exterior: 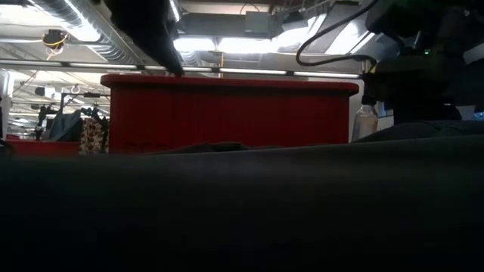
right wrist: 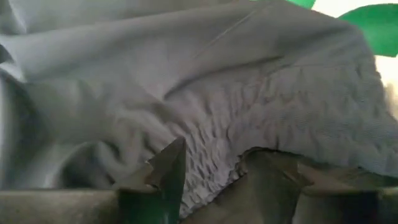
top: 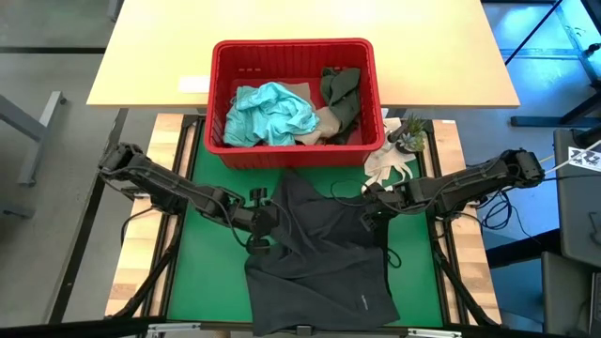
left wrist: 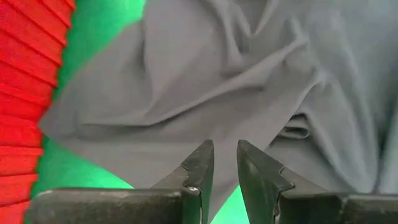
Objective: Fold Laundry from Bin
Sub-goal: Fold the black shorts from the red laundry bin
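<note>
A dark grey garment [top: 319,244] lies rumpled on the green mat [top: 202,272] in front of the red bin [top: 291,44]. Inside the bin lie a teal garment [top: 272,113], a beige one [top: 324,122] and an olive one [top: 343,94]. My left gripper [top: 266,222] is over the grey garment's left edge [left wrist: 124,168], its fingers a narrow gap apart with nothing between them [left wrist: 225,149]. My right gripper [top: 369,214] stands open at the garment's right side, with the gathered waistband [right wrist: 211,143] between its fingers [right wrist: 214,165]. My left gripper slants down over the grey garment's left edge; it does not touch the cloth. My right gripper comes from above, a finger [right wrist: 168,165] on either side of a ridge of the gathered waistband [right wrist: 217,134]. The jaws stand apart, and the cloth lies slack on the mat.
A white cloth bag [top: 390,164] and a small potted plant [top: 410,134] sit to the right of the bin. A light wooden table [top: 150,56] lies behind the bin. In the low view the grey garment [exterior: 242,204] fills the foreground before the bin [exterior: 227,113].
</note>
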Robot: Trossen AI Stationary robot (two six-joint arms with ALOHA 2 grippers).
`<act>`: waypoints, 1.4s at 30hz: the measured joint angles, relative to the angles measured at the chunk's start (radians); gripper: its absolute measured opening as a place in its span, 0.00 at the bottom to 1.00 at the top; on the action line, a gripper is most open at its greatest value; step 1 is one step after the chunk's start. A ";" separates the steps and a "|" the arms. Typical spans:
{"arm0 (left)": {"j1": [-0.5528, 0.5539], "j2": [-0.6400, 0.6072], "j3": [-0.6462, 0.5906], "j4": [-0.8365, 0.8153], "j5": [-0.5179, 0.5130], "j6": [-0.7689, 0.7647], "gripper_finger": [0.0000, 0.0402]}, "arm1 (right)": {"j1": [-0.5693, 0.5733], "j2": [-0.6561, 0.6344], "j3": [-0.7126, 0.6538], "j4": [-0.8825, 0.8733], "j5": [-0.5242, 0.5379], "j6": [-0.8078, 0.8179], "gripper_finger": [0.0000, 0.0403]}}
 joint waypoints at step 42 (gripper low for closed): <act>0.024 0.360 0.001 -0.028 0.099 -0.001 0.16 | 0.000 -0.122 0.001 -0.335 0.247 0.030 0.02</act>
